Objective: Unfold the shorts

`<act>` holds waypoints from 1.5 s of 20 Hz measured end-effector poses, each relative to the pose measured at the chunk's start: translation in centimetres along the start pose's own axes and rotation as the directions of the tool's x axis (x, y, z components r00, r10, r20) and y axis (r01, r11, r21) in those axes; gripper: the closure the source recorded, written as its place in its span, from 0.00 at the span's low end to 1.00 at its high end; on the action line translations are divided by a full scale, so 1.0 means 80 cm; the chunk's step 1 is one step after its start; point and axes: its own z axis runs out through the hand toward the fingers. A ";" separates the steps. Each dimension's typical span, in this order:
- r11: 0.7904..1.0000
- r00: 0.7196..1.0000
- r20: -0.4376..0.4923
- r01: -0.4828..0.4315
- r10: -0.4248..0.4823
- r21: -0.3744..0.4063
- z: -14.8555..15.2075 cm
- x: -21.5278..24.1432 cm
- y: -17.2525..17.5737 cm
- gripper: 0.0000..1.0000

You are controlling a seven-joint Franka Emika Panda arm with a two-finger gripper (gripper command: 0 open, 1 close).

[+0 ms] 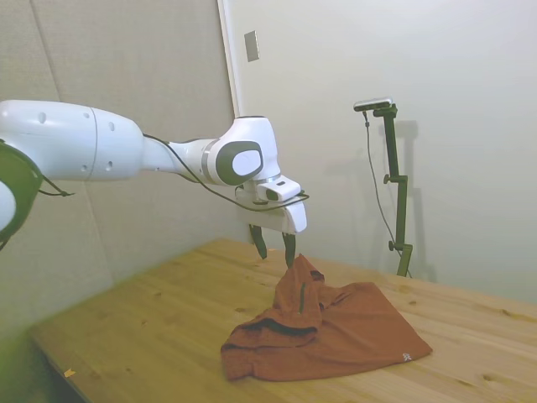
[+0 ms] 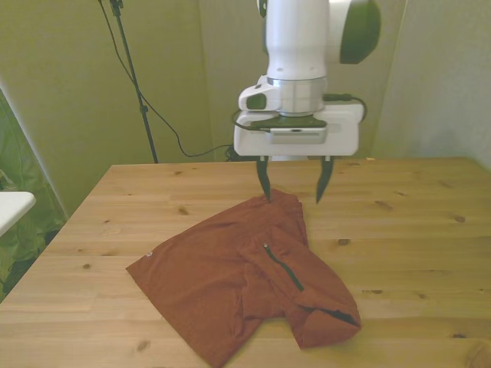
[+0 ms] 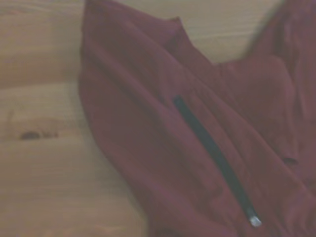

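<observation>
Side view: my gripper (image 1: 275, 248) hangs jaws wide, holding nothing, over a peak of the shorts (image 1: 336, 332), which lie mid-table (image 1: 151, 327). Front view: both fingers hover well above the cloth, not yet placed to pinch it. Wrist view: dark zipper (image 3: 215, 155) crosses the folded layer; wood beside it.

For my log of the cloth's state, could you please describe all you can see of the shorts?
The shorts are rust-red soft fabric, crumpled and partly folded on the table. A dark zipper runs across a raised fold, and a small light tag sits at the hem. The open pincer hangs over their peak, both fingertips well above the cloth.
</observation>
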 end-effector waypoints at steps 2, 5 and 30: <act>1.000 1.000 -0.004 0.016 -0.016 0.000 0.011 0.011 0.049 0.00; 0.999 0.999 0.007 0.044 -0.044 0.029 0.040 0.015 0.114 0.00; 0.979 0.989 0.151 -0.023 -0.008 0.201 0.151 0.098 0.148 1.00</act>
